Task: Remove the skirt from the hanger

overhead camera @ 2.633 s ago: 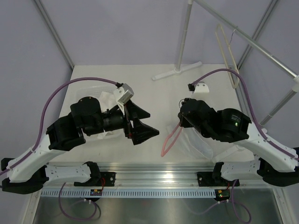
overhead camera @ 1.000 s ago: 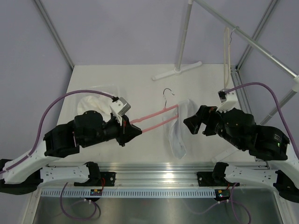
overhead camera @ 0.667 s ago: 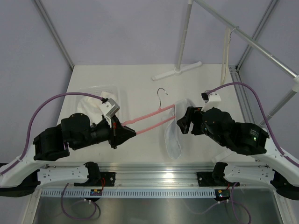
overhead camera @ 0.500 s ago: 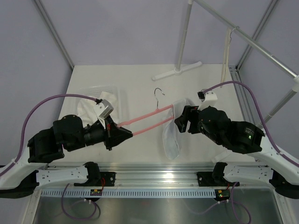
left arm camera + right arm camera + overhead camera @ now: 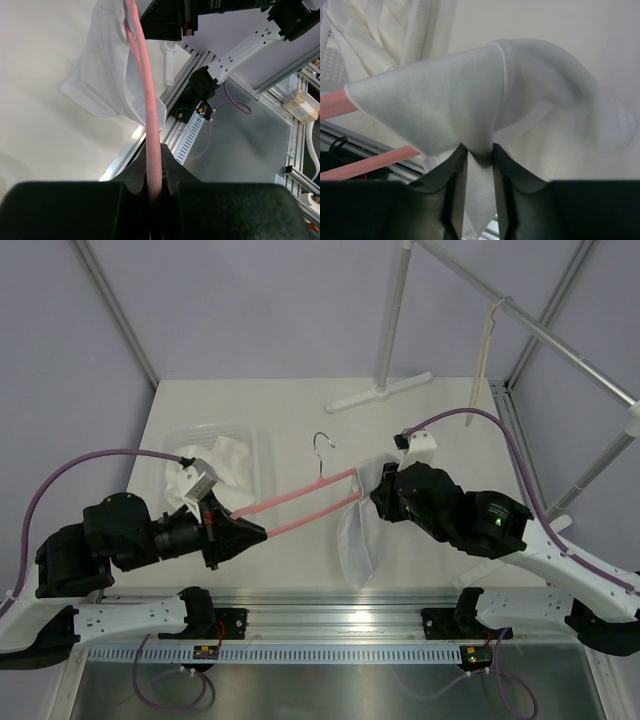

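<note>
left claw clamped on pink hanger | right claw pinching white skirt fold | skirt draped over hanger's far end

Worktop: off-white and matte, with an aluminium rail along its near edge.
Clear bin: sits on the left side of the worktop and holds crumpled white cloths.
Rack stand: white upright pole, its flat foot on the worktop's far edge.
Slanted bar: grey, crosses the upper right corner.
Cream hanger: hangs from that bar, right of the pole.
</note>
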Motion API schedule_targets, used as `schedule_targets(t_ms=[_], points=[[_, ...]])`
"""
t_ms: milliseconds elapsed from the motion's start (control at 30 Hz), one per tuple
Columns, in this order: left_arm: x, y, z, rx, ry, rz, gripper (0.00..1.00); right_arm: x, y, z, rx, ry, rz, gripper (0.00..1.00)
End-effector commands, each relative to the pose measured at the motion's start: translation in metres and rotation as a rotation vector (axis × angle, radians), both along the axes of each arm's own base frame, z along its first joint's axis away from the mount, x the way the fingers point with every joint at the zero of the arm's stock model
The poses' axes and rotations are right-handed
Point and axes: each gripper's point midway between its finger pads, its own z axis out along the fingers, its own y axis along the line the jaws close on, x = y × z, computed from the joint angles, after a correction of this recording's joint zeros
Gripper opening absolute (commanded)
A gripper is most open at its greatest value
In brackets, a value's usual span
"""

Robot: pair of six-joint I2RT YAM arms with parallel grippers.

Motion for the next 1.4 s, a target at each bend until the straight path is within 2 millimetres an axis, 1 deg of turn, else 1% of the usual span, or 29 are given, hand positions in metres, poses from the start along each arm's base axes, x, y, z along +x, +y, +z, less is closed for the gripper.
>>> schedule_targets(t_ms=[0, 33, 67, 100, 167, 267, 300, 367, 433, 500, 567, 633, 667, 700, 733, 767, 833, 867, 900, 933, 967, 1000, 1033, 1067, 1100, 1167, 1200, 1300, 1367], points=[[-0.006, 0.008, 0.049, -0.161, -0.054, -0.015, 0.00, 0.006, -0.003, 0.020, 0.039, -0.051, -0.027, 0.27], [-0.006, 0.009, 0.047, -0.159, -0.053, -0.011, 0.00, 0.005, -0.005, 0.023, 0.052, -0.057, -0.030, 0.12], [-0.006, 0.009, 0.047, -0.159, -0.051, -0.013, 0.00, 0.005, -0.008, 0.024, 0.053, -0.061, -0.037, 0.04], [-0.006, 0.009, 0.046, -0.156, -0.050, -0.013, 0.00, 0.006, -0.012, 0.027, 0.058, -0.066, -0.062, 0.00], [-0.005, 0.009, 0.042, -0.139, -0.046, -0.007, 0.00, 0.006, -0.021, 0.029, 0.059, -0.072, -0.089, 0.00], [-0.005, 0.011, 0.036, -0.119, -0.043, -0.001, 0.00, 0.009, -0.045, 0.034, 0.053, -0.092, -0.195, 0.00], [-0.005, 0.012, 0.034, -0.111, -0.042, -0.001, 0.00, 0.013, -0.057, 0.038, 0.059, -0.114, -0.262, 0.00], [-0.006, 0.014, 0.028, -0.091, -0.035, -0.002, 0.00, 0.013, -0.075, 0.042, 0.053, -0.133, -0.323, 0.00], [-0.007, 0.017, 0.019, -0.067, -0.031, -0.004, 0.00, 0.014, -0.100, 0.051, 0.046, -0.161, -0.415, 0.00], [-0.008, 0.023, 0.015, -0.061, -0.026, 0.006, 0.00, 0.014, -0.115, 0.060, 0.044, -0.188, -0.461, 0.00], [-0.010, 0.027, 0.017, -0.080, -0.029, 0.005, 0.00, 0.013, -0.123, 0.061, 0.034, -0.190, -0.473, 0.00], [-0.013, 0.033, 0.027, -0.133, -0.049, 0.000, 0.00, 0.013, -0.125, 0.058, 0.029, -0.183, -0.471, 0.00], [-0.012, 0.036, 0.029, -0.147, -0.055, 0.008, 0.00, 0.012, -0.119, 0.051, 0.007, -0.166, -0.429, 0.02], [-0.012, 0.037, 0.031, -0.154, -0.059, 0.014, 0.00, 0.012, -0.113, 0.049, 0.000, -0.157, -0.394, 0.18], [-0.011, 0.037, 0.032, -0.154, -0.059, 0.018, 0.00, 0.014, -0.103, 0.050, 0.016, -0.154, -0.364, 0.59], [-0.009, 0.036, 0.031, -0.146, -0.061, 0.024, 0.00, 0.012, -0.092, 0.046, 0.015, -0.130, -0.309, 0.74], [-0.004, 0.029, 0.024, -0.111, -0.048, 0.041, 0.00, 0.015, -0.073, 0.047, 0.014, -0.108, -0.258, 0.95], [-0.002, 0.026, 0.020, -0.096, -0.036, 0.048, 0.00, 0.013, -0.063, 0.049, 0.019, -0.096, -0.208, 0.97], [0.002, 0.025, 0.016, -0.078, -0.028, 0.064, 0.00, 0.013, -0.055, 0.057, 0.039, -0.100, -0.175, 0.98], [0.005, 0.019, 0.010, -0.050, -0.016, 0.073, 0.00, 0.016, -0.040, 0.068, 0.079, -0.116, -0.130, 0.98], [0.008, 0.017, 0.008, -0.041, -0.006, 0.085, 0.00, 0.008, -0.022, 0.077, 0.102, -0.121, -0.014, 1.00], [0.011, 0.016, 0.004, -0.022, 0.001, 0.102, 0.00, 0.003, -0.011, 0.094, 0.155, -0.146, 0.056, 0.99], [0.012, 0.014, 0.002, -0.013, 0.006, 0.106, 0.00, -0.001, 0.002, 0.119, 0.244, -0.200, 0.123, 0.99], [0.014, 0.009, -0.001, 0.003, 0.016, 0.107, 0.00, -0.016, 0.018, 0.131, 0.286, -0.217, 0.254, 0.99], [0.014, 0.007, -0.003, 0.013, 0.023, 0.105, 0.00, -0.023, 0.024, 0.149, 0.331, -0.246, 0.310, 0.99], [0.016, 0.003, -0.007, 0.034, 0.031, 0.107, 0.00, -0.031, 0.043, 0.158, 0.334, -0.241, 0.416, 1.00], [0.017, 0.000, -0.013, 0.064, 0.042, 0.109, 0.00, -0.028, 0.052, 0.159, 0.302, -0.211, 0.433, 0.99], [0.018, -0.005, -0.022, 0.103, 0.050, 0.102, 0.00, -0.023, 0.068, 0.155, 0.253, -0.160, 0.455, 0.95], [0.018, -0.007, -0.025, 0.122, 0.046, 0.093, 0.00, -0.026, 0.078, 0.152, 0.263, -0.144, 0.492, 0.92]])
